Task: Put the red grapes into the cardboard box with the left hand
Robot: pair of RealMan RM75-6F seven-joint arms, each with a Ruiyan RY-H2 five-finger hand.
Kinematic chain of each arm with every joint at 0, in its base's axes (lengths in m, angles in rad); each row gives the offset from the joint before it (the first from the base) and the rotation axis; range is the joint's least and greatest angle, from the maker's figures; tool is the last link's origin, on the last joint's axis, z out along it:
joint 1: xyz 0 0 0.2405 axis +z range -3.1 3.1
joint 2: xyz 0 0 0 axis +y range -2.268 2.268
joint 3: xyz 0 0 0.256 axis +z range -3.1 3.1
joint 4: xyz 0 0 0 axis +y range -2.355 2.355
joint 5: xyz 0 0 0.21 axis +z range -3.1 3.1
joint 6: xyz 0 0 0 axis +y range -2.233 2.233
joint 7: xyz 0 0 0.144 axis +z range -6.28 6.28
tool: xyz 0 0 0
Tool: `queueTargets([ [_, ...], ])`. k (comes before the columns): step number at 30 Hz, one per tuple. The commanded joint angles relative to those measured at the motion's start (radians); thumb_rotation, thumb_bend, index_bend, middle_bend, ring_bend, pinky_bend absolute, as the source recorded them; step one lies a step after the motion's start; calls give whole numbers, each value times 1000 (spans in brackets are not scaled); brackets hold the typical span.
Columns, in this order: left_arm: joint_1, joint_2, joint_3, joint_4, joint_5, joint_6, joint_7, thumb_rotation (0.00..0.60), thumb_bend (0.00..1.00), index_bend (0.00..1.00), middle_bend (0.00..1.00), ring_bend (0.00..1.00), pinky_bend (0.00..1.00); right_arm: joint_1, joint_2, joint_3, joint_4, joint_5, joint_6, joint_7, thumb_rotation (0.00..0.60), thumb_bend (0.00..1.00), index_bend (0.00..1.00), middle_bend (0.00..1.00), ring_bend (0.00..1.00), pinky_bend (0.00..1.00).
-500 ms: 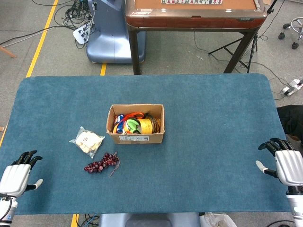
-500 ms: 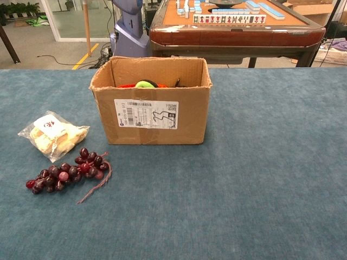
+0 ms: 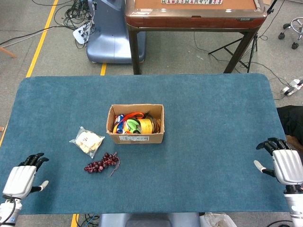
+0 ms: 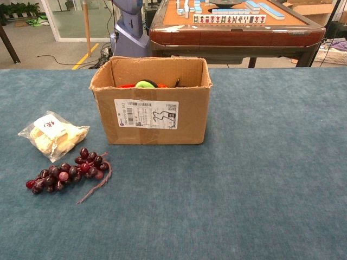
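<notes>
A bunch of red grapes [image 3: 101, 163] [image 4: 68, 171] lies on the blue table, just in front of and left of the cardboard box [image 3: 136, 124] [image 4: 151, 102]. The box stands open at the top and holds several colourful items. My left hand [image 3: 22, 179] hovers at the table's near left corner, well left of the grapes, fingers apart and holding nothing. My right hand [image 3: 282, 163] is at the near right edge, also open and empty. Neither hand shows in the chest view.
A clear bag with pale contents [image 3: 87, 141] [image 4: 53, 135] lies left of the box, just behind the grapes. Beyond the table's far edge stand a brown mahjong table [image 3: 194, 14] and a blue-grey machine base [image 3: 111, 38].
My left hand has shifted slightly right and inward over the table's near left corner. My right hand has barely moved. The grapes, bag and box have stayed put.
</notes>
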Motion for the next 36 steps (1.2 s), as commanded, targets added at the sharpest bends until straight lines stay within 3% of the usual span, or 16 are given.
queueTargets([
  [1, -20, -5, -4, -20, 19, -22, -1, 600, 164, 269, 164, 153, 340, -2, 6, 4, -2, 0, 7, 8, 600, 209, 457, 418, 238, 277],
  [9, -89, -36, -21, -110, 0, -112, 127, 600, 163, 263, 183, 153, 312, -14, 30, 7, -17, -20, 45, 38, 600, 209, 457, 418, 238, 277],
  [17, -164, -114, -35, -157, -98, -220, 263, 600, 150, 259, 195, 153, 295, -38, 52, 11, -27, -28, 92, 73, 600, 209, 456, 418, 238, 277],
  [36, -317, -322, -103, -135, -395, -229, 541, 600, 112, 227, 195, 150, 292, -57, 83, 20, -30, -34, 128, 139, 600, 209, 457, 418, 238, 277],
])
